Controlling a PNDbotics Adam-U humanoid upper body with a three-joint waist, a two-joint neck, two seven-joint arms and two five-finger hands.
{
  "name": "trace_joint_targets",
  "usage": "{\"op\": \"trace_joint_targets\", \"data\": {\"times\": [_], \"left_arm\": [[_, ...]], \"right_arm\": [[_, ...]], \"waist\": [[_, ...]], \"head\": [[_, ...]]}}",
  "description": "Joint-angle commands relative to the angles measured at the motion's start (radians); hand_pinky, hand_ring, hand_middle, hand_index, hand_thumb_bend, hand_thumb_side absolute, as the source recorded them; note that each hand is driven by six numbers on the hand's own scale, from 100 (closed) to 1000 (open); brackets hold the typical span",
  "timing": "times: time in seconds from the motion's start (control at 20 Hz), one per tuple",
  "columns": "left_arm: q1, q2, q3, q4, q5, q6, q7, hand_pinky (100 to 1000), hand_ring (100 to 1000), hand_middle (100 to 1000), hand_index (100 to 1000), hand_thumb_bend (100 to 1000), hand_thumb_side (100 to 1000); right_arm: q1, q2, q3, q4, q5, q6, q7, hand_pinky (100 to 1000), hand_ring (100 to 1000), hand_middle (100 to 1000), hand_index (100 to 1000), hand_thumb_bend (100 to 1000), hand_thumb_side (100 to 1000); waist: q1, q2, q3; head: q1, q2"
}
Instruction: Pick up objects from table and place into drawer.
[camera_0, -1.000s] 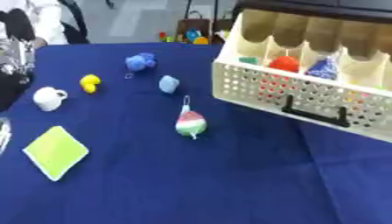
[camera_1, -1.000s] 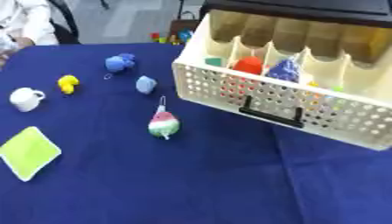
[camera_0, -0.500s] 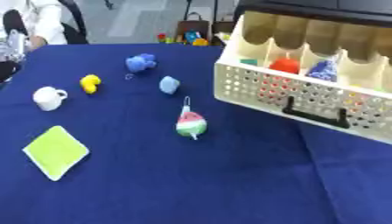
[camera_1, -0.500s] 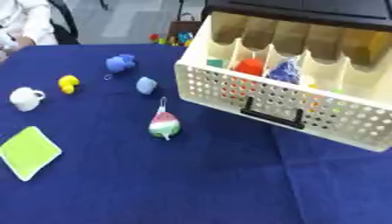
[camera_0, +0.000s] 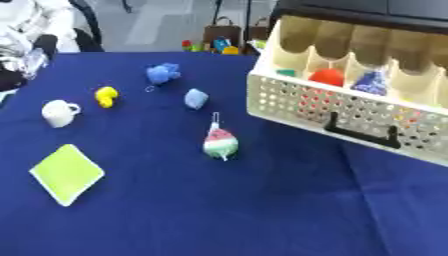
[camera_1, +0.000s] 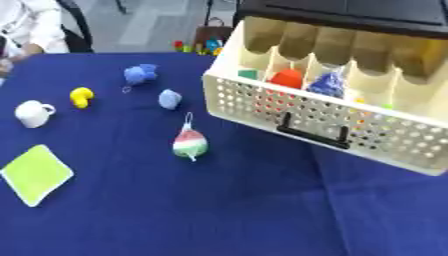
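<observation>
On the blue table (camera_0: 175, 215) lie a watermelon-patterned plush (camera_0: 220, 142), a small light-blue thing (camera_0: 195, 98), a blue plush (camera_0: 162, 73), a yellow duck (camera_0: 106, 95), a white cup (camera_0: 59, 113) and a lime-green square (camera_0: 66, 172). The cream perforated drawer (camera_0: 306, 102) with a black handle (camera_0: 360, 131) stands pulled out at the right. In its compartments are a red thing (camera_0: 327, 76), a blue thing (camera_0: 372, 82) and a green bit (camera_1: 248, 74). A black and silver piece of my left hand (camera_0: 12, 75) shows at the left edge, far from the objects. My right hand shows in neither view.
The drawer hangs out of a dark cabinet (camera_1: 350, 10) at the upper right. A person in white (camera_1: 31, 22) sits at the far left corner, touching nothing. Small coloured toys (camera_0: 214, 46) lie beyond the far edge.
My left arm has moved toward the far left corner. The things on the table have not moved.
</observation>
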Motion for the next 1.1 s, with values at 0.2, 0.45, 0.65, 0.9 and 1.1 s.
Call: {"op": "trace_joint_targets", "data": {"times": [0.2, 0.45, 0.65, 0.9, 1.1], "left_arm": [[-0.074, 0.077, 0.004, 0.141, -0.001, -0.069, -0.151, 668, 865, 884, 1000, 438, 876], [-0.132, 0.097, -0.012, 0.256, -0.013, -0.109, -0.245, 679, 872, 886, 1000, 492, 785], [-0.163, 0.105, -0.031, 0.330, -0.036, -0.118, -0.307, 685, 874, 887, 1000, 510, 704], [-0.190, 0.104, -0.058, 0.395, -0.055, -0.139, -0.334, 690, 869, 879, 1000, 479, 592], [-0.211, 0.100, -0.080, 0.459, -0.032, -0.160, -0.369, 686, 863, 876, 1000, 473, 615]], "right_arm": [[-0.009, -0.029, 0.003, -0.007, -0.014, -0.002, 0.006, 528, 574, 595, 711, 100, 909], [-0.008, -0.028, 0.006, -0.007, -0.015, -0.003, 0.009, 521, 572, 589, 710, 100, 909], [-0.009, -0.027, 0.008, -0.007, -0.015, -0.004, 0.011, 515, 571, 584, 710, 100, 909], [-0.010, -0.025, 0.010, -0.007, -0.017, -0.004, 0.013, 509, 570, 579, 709, 100, 910], [-0.011, -0.024, 0.012, -0.007, -0.018, -0.004, 0.014, 506, 569, 576, 709, 100, 910]], "waist": [[-0.003, -0.018, -0.006], [-0.003, -0.014, -0.010], [-0.005, -0.008, -0.015], [-0.008, -0.002, -0.019], [-0.009, 0.001, -0.023]], "head": [[0.001, 0.000], [0.003, -0.002], [0.008, -0.009], [0.015, -0.015], [0.022, -0.020]]}}
